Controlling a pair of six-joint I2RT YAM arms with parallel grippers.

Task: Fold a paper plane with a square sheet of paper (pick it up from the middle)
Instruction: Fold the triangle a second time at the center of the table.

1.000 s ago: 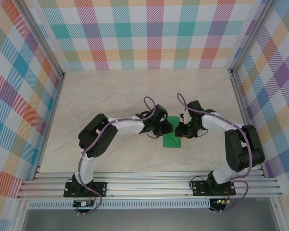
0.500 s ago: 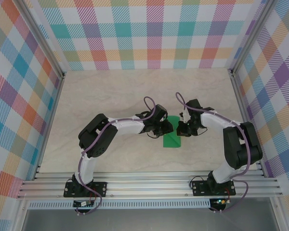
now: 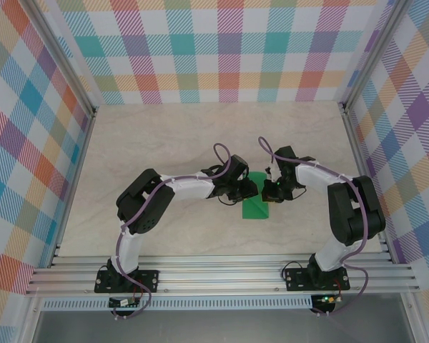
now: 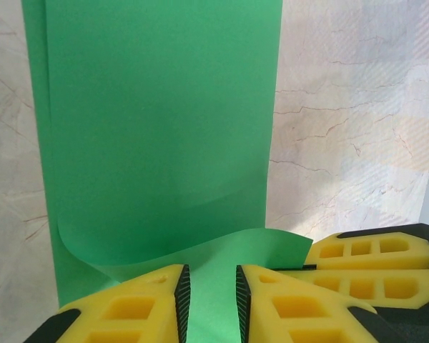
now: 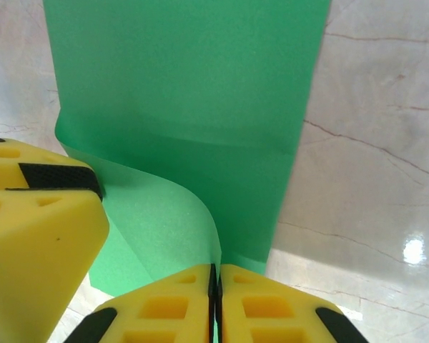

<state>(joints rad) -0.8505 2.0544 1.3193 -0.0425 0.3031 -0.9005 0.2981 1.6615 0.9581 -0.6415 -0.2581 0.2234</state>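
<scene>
Arms angled inward, right pincer clamped on green paper, left pincer slightly parted around it.

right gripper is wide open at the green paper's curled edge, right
No. The right gripper is shut, not wide open, at the green paper's curled edge. The right wrist view shows its fingers pressed together.

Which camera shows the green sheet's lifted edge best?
Left wrist: the green sheet is close, its lifted edge visible across its width. Right wrist hides part of that curl; top external gives a small green patch.
</scene>
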